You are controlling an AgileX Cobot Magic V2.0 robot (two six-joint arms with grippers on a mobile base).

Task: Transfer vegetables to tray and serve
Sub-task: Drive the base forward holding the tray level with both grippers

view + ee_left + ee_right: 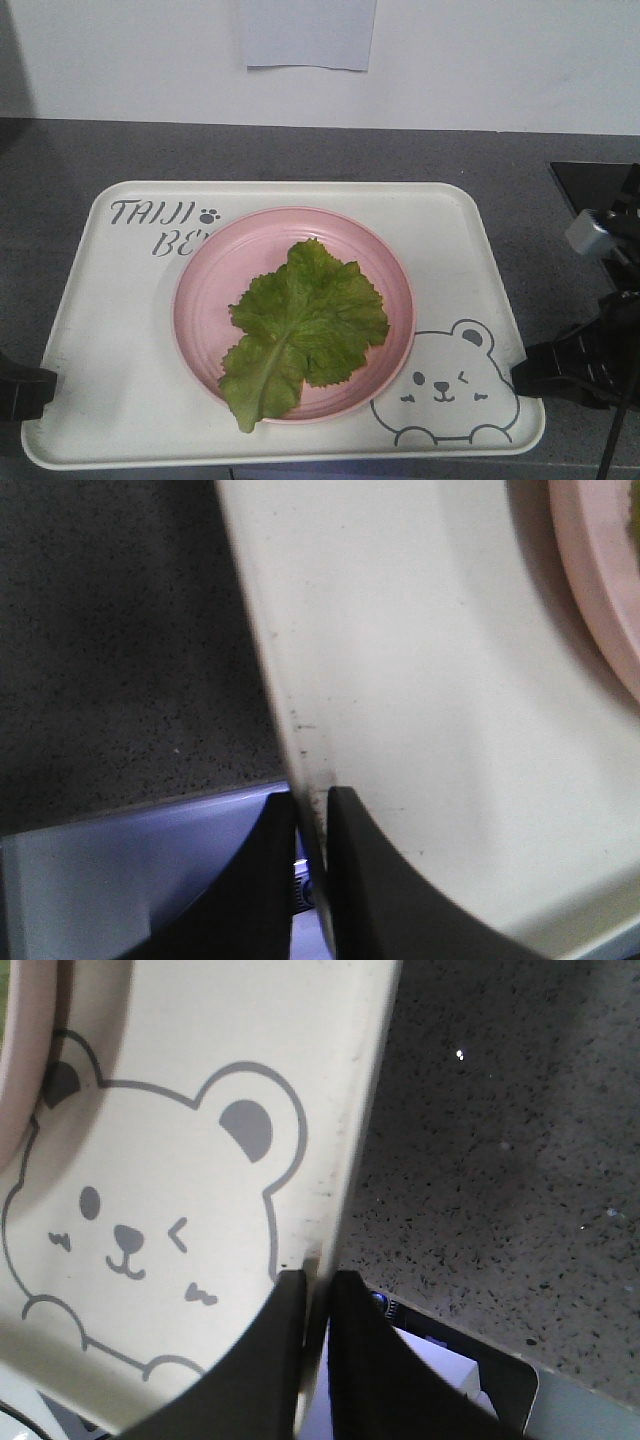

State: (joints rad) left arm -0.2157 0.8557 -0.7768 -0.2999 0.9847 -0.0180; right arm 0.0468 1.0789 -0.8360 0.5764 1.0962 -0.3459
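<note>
Left end effector (312, 805), right end effector (320, 1285) pinch one tray (440, 215)

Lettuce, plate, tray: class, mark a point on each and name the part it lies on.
lettuce (308, 315), front view, middle of the leaf.
plate (205, 295), front view, bare left inner surface.
tray (110, 345), front view, bare floor left of the plate.

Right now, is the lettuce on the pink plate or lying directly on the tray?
On the plate. The lettuce leaf lies spread flat across the pink plate, which itself sits on the tray.
</note>
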